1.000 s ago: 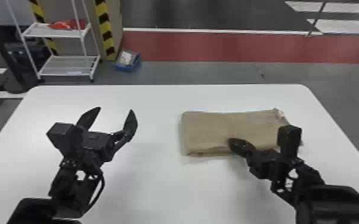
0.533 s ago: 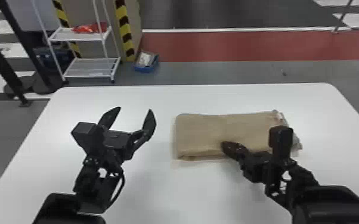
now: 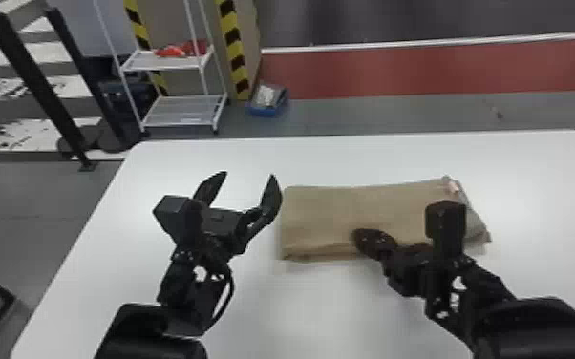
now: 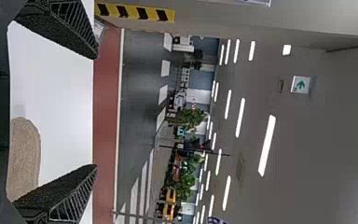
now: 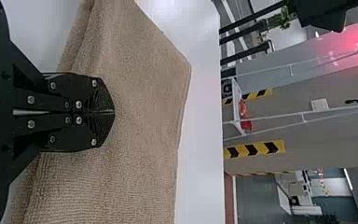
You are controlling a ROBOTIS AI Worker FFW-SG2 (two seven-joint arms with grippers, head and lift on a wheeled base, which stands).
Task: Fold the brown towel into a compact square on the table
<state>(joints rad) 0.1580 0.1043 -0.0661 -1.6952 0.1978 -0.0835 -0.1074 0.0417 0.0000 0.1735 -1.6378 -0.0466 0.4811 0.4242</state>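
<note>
One brown towel (image 3: 324,210) lies folded on the counter (image 3: 339,315), right of centre; left of centre the left gripper (image 3: 250,176) gapes wide, while the right gripper (image 3: 361,236), fingers together, meets the towel's lower edge.

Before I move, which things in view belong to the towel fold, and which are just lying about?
For the job:
- brown towel, folded flat
- white table under it
- right end effector, fingers together at the towel
- left end effector, open left of the towel

Just lying about:
- white rack
- red items on its upper shelf
- blue bin on the floor
</note>
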